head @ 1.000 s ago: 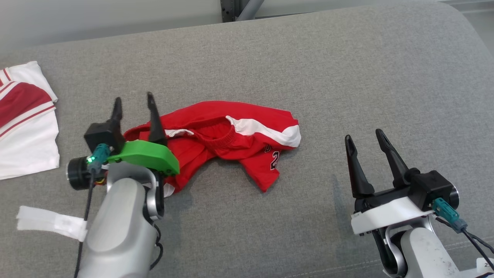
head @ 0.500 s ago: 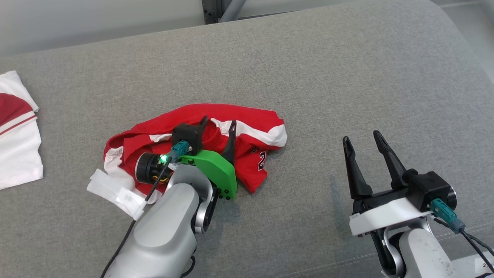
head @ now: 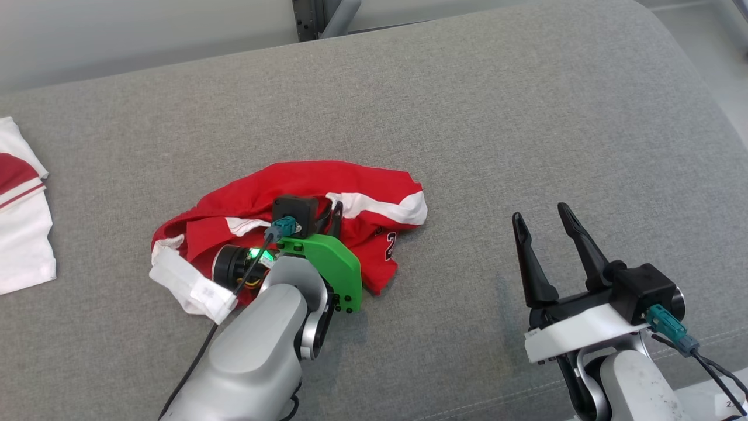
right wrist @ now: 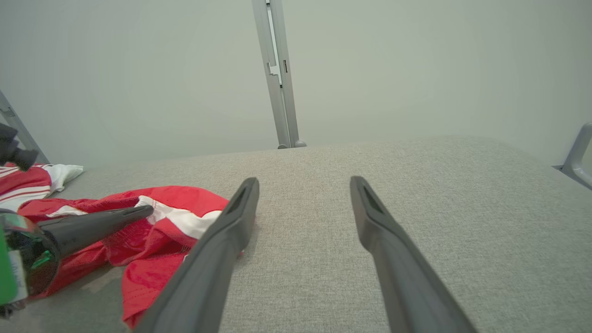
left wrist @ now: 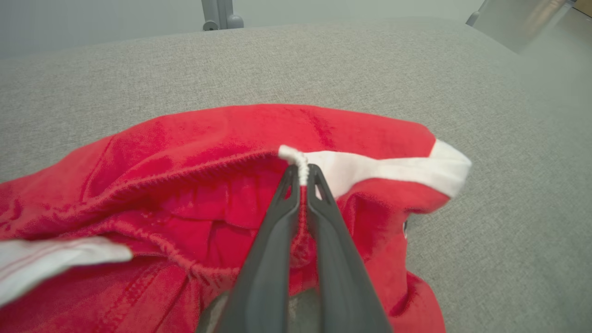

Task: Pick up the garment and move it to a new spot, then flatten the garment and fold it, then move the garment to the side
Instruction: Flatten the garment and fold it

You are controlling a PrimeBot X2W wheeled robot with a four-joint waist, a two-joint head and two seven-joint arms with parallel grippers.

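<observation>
Our silver-grey forearms (head: 257, 351) carry long black tapered fingers (head: 530, 263); our left gripper (head: 333, 209) bears a green plate (head: 330, 266), our right gripper (head: 539, 211) a white plate (head: 575, 334), both with teal cable plugs (head: 285, 225).

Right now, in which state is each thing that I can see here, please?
Red shorts: crumpled on the cushion, pinched at the waistband.
Left gripper: fingers closed on the waistband.
Right gripper: fingers apart, holding nothing, over the cushion.
White and red shirt: lying flat at the left edge, untouched.
</observation>
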